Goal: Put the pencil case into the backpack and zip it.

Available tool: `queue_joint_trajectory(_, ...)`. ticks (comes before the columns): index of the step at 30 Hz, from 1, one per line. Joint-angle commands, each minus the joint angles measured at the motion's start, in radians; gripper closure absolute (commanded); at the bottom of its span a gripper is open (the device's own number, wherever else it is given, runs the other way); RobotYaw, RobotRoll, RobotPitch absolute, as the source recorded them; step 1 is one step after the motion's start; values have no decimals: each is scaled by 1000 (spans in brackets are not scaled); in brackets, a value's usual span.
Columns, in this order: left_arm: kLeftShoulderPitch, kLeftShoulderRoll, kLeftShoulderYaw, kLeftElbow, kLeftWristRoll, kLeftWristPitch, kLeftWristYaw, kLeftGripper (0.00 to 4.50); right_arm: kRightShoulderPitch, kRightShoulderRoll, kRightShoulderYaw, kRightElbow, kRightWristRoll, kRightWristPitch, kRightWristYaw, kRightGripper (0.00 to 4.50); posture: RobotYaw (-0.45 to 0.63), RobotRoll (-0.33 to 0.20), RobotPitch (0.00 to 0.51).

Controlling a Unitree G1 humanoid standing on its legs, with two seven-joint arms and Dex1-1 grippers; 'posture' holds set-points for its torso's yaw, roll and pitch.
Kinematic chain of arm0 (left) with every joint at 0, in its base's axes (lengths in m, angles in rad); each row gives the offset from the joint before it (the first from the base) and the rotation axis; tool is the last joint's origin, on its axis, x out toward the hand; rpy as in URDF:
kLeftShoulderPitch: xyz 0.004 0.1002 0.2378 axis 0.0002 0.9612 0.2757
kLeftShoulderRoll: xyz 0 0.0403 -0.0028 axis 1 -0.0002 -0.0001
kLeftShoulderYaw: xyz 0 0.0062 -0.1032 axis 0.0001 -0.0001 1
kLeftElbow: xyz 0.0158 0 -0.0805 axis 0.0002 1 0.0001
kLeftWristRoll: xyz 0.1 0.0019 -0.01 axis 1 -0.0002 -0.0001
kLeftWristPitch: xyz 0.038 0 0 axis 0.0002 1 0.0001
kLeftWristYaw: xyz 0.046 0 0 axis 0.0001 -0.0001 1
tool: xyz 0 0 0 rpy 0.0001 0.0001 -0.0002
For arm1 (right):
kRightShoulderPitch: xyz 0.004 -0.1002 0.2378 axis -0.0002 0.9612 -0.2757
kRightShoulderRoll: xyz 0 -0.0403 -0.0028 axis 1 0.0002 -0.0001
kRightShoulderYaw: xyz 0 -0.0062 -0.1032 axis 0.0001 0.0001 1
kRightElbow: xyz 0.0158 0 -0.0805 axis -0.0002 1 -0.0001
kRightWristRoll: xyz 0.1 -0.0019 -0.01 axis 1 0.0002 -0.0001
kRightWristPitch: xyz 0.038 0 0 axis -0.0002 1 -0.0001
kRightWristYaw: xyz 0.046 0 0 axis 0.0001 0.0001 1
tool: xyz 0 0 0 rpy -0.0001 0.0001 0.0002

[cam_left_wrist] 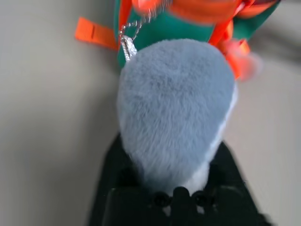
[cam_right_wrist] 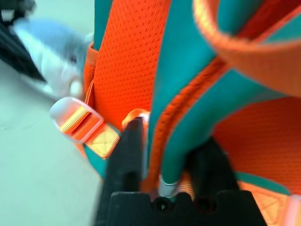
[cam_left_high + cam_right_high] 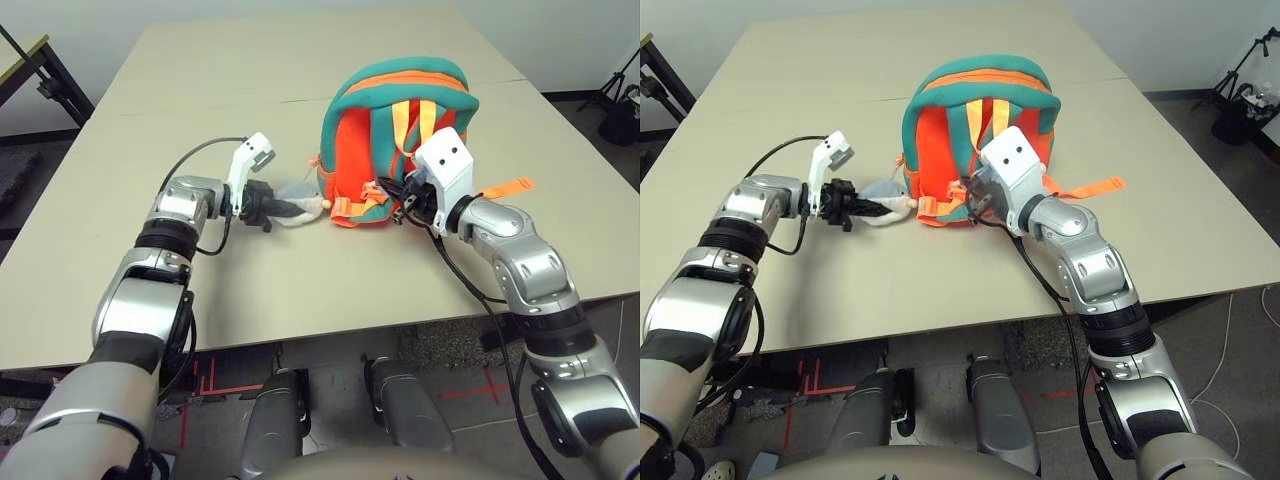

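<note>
Cannot see the backpack's [image 2: 127,61] cut-off edges beyond the right gripper's [image 2: 171,136] jaws, nor the plush toy's [image 1: 176,103] underside near the left gripper's [image 1: 171,146].

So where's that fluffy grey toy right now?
In the left eye view, the plush toy is held at the robot's left side of the backpack, between the left pincer's fingers.

Both arms: silver metal segs w/ black joint bands [image 3: 555,333] & black cables [image 3: 1074,345] along them. White angular wrist housings [image 3: 1011,167], dark dots on R one. L pincer [image 1: 171,202] & R pincer [image 2: 174,202]: black, w/ small round screws.
</note>
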Motion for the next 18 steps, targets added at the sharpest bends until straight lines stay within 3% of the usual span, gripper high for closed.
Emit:
queue_joint_trajectory(1,35,31,20,-130,-44,80,-16,1105,-1,2,-19,-26,54,75,24,1404,-185,0,128)
queue_joint_trajectory(4,78,76,41,-268,-88,171,-15,0,-3,-35,-75,-68,121,153,58,137,-181,0,133)
queue_joint_trajectory(5,89,88,45,-300,-100,193,-14,0,-3,-49,-90,-79,139,173,68,28,-180,0,135)
queue_joint_trajectory(13,163,177,71,-425,-155,280,30,0,-12,-244,-245,-108,283,312,157,28,-177,0,142)
queue_joint_trajectory(18,195,202,108,-432,-174,288,69,0,6,-315,-337,-53,294,309,137,28,-178,0,142)
